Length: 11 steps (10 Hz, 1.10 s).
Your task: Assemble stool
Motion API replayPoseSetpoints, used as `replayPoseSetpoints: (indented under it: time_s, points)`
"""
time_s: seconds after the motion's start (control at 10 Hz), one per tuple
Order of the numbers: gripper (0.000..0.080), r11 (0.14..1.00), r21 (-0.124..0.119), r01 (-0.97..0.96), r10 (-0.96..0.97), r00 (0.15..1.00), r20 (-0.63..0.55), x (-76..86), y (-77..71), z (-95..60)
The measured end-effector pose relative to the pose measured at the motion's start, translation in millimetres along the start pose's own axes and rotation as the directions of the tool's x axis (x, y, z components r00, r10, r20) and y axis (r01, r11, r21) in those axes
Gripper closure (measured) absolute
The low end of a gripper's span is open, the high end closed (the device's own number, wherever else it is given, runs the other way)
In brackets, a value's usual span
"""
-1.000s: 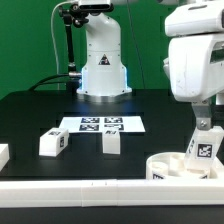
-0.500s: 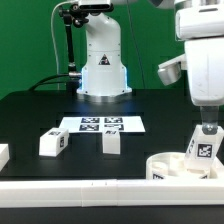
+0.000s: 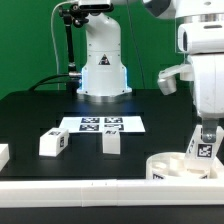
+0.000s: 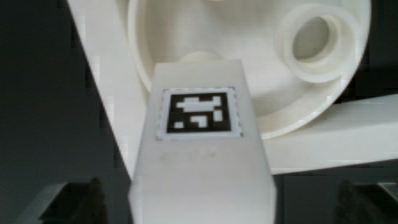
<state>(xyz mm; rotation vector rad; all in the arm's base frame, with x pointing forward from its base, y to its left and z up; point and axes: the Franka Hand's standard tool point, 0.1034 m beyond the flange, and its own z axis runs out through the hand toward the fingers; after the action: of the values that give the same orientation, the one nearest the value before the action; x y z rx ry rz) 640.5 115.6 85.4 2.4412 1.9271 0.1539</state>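
Note:
The round white seat (image 3: 170, 166) lies at the front on the exterior view's right. One white leg (image 3: 203, 148) with a square tag stands upright in it. My gripper (image 3: 205, 127) reaches down around that leg's top. In the wrist view the leg (image 4: 199, 120) runs up the middle over the seat (image 4: 267, 45), and my gripper (image 4: 199, 208) is open, its dark fingers (image 4: 71, 200) standing apart from the leg on both sides. Two more legs (image 3: 53, 143) (image 3: 111, 143) lie loose on the black table.
The marker board (image 3: 100, 124) lies flat behind the loose legs, in front of the robot base (image 3: 103, 65). A white rail (image 3: 90, 190) runs along the front edge. A white piece (image 3: 3, 155) shows at the exterior view's left edge.
The arm's wrist has turned and come down a little above the standing leg. The jaws have stayed open, and the leg and seat have not moved.

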Motion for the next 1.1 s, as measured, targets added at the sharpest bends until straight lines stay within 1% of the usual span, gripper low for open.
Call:
replayPoseSetpoints:
  time_s: [0.2,0.3,0.4,0.5,0.6,0.9,1.0,1.1]
  points:
    - [0.0151,1.0,0.002,-0.005,0.005,1.0,0.001,-2.4,1.0,0.5]
    - [0.0266,1.0,0.001,-0.005,0.005,1.0,0.001,-2.4,1.2,0.3]
    - [0.0266,1.0,0.002,-0.006,0.006,1.0,0.001,-2.5,1.0,0.6]
    - [0.0448,1.0,0.002,-0.006,0.006,1.0,0.001,-2.7,1.0,0.6]
    - [0.0462,1.0,0.002,-0.007,0.007,1.0,0.001,-2.7,1.0,0.6]
    - [0.0462,0.997,0.003,-0.071,0.071,0.997,0.001,-2.7,0.9,0.8]
    - [0.0462,0.981,0.025,-0.19,0.19,0.982,0.003,-2.8,0.3,1.1]
    - [0.0462,0.959,0.04,-0.28,0.281,0.96,0.002,-2.6,2.1,1.6]
